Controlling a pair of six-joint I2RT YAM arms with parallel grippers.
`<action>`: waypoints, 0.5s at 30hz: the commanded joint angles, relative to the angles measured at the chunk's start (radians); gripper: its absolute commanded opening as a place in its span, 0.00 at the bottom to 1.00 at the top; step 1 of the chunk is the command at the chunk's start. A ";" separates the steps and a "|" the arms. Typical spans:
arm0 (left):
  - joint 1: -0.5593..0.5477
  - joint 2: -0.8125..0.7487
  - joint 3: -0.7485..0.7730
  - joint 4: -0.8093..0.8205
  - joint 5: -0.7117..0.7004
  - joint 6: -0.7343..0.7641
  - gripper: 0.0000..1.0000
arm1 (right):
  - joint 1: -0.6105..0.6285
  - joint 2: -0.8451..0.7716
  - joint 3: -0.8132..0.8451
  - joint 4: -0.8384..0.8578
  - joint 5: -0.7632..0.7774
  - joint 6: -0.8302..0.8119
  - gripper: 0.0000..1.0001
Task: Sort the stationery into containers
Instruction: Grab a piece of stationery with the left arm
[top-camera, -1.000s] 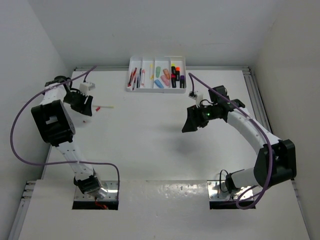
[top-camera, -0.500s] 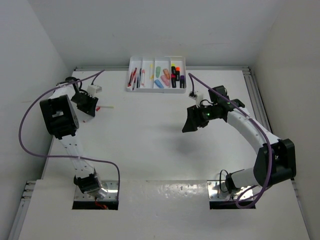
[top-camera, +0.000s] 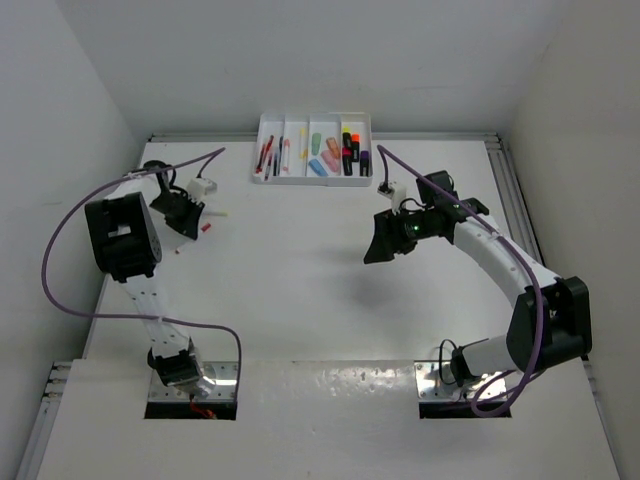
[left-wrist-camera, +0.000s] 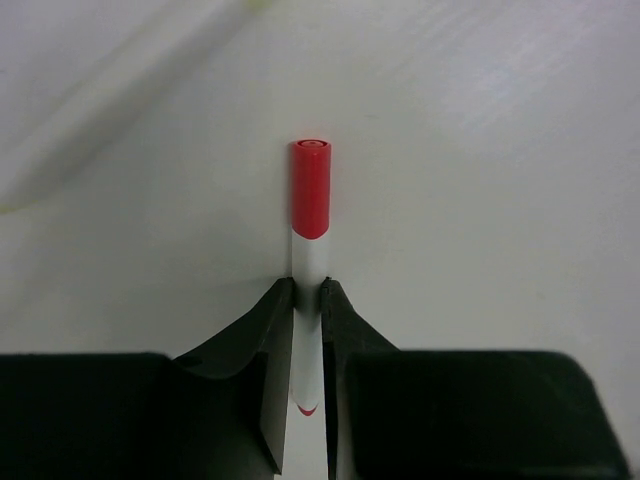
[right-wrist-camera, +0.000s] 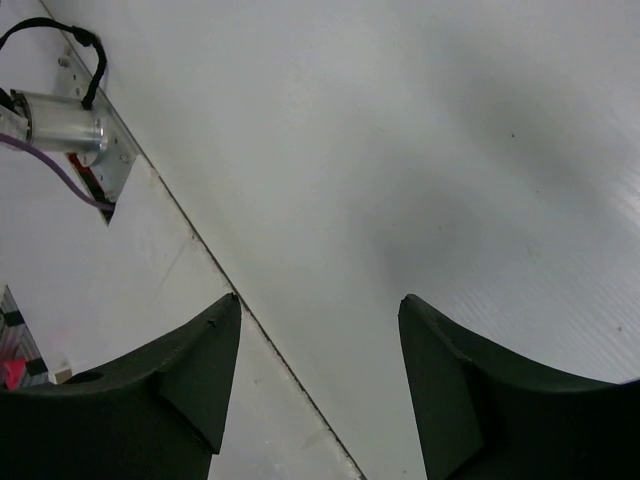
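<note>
Both fingers of the left gripper (left-wrist-camera: 308, 292) press on a white pen (left-wrist-camera: 308, 262), gripping its barrel just below the red cap (left-wrist-camera: 311, 190), which points away from the wrist over bare table (left-wrist-camera: 480, 180). Only the left wrist view shows this grip. From above, the gripper body hides only the middle of the pen, and whether the pen touches the surface cannot be told.

The top view gives the layout instead. That arm works at the far left, close to the table's left edge and the side wall. The white tray (top-camera: 310, 181) sits at the far edge, well apart to the right, with pens in its left compartments and highlighters (top-camera: 330, 157) in the right ones. Open surface lies between the gripper and the tray.

The right gripper (right-wrist-camera: 320, 305) hangs right of centre with its fingers spread wide and nothing between them. Its wrist view shows bare table, a seam (right-wrist-camera: 200, 255) and a metal base plate (right-wrist-camera: 110, 165) in one corner.
</note>
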 joint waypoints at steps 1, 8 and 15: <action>-0.058 -0.052 -0.126 -0.052 0.060 0.043 0.08 | 0.006 -0.020 0.013 0.061 -0.002 0.034 0.63; -0.178 -0.306 -0.275 0.107 0.349 -0.171 0.00 | 0.017 0.019 0.106 0.072 -0.004 0.081 0.62; -0.382 -0.487 -0.341 0.604 0.552 -0.829 0.00 | 0.022 0.124 0.273 0.145 -0.074 0.251 0.62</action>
